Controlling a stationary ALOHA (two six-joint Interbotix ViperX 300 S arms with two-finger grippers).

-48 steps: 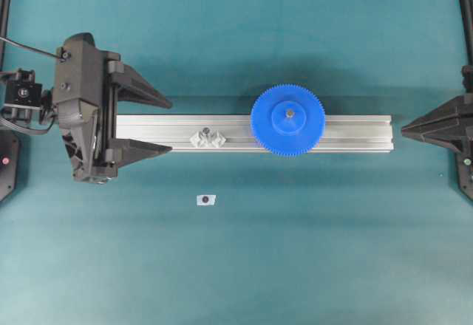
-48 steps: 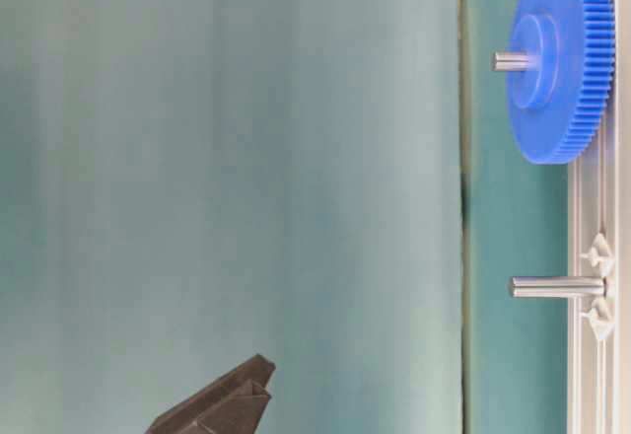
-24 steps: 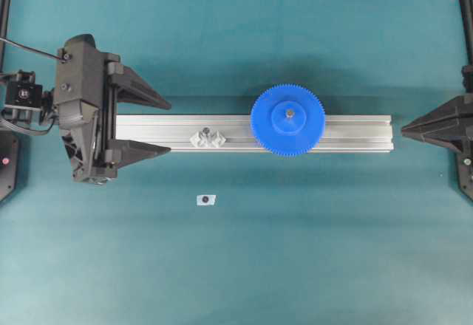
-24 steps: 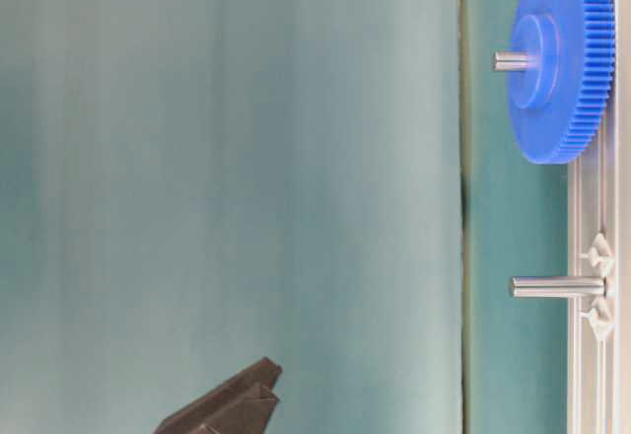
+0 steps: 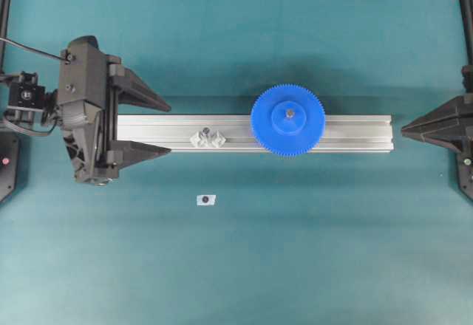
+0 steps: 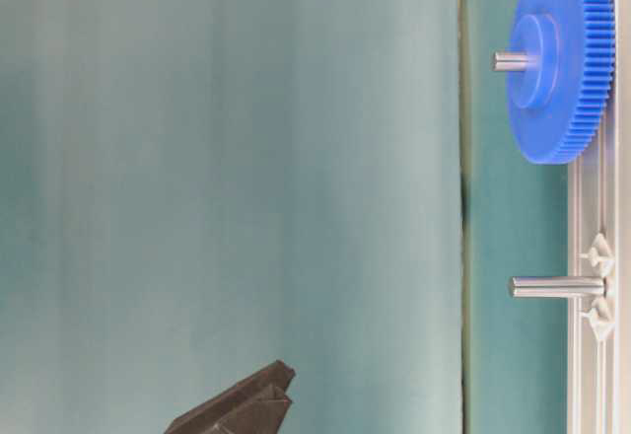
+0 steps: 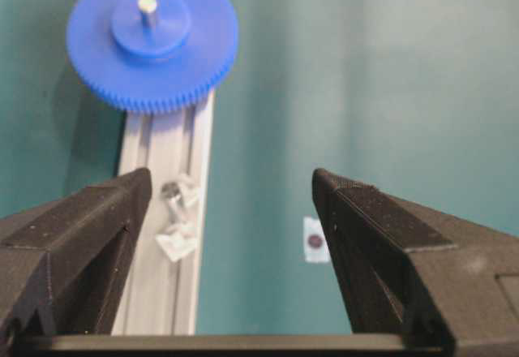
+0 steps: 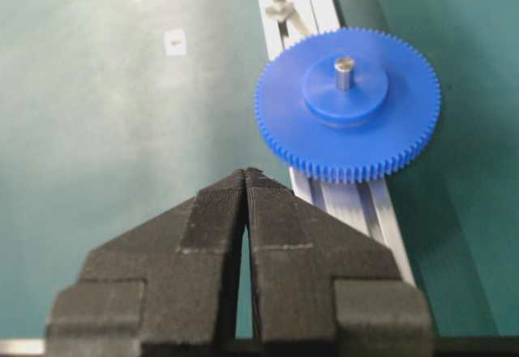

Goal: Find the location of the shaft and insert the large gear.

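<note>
The large gear [image 5: 287, 119] is a bright blue plastic disc with tiny teeth all round its edge. It has a raised round bump in the middle. It lies flat on a long silver metal rail [image 5: 347, 134] with grooves along it, and it is wider than the rail. A thin grey metal pin, the shaft [image 8: 344, 71], pokes straight up through the hole in the bump. In the table-level view, which is turned on its side, the pin's tip shows past the hub, so its long way is up from the rail.

A second pin [image 6: 555, 286] just like it stands on the same rail, well apart from the gear, nearer the left arm. It rises from two small see-through clamp pieces [image 5: 208, 139] shaped like diamonds. Nothing sits on this pin.

The table [image 5: 295, 251] is covered in a smooth teal sheet. A small white square tag [image 5: 205, 199] with a dark dot lies on it, beside the rail. I can read no words anywhere.

The left gripper [image 5: 164, 127] is black plastic with pointed fingers. Its jaws stand wide apart at the left end of the rail and hold nothing. The right gripper [image 8: 245, 174] has ridged black fingers pressed together with only a thin slit between them, and nothing is in them. It sits just off the right end of the rail.
</note>
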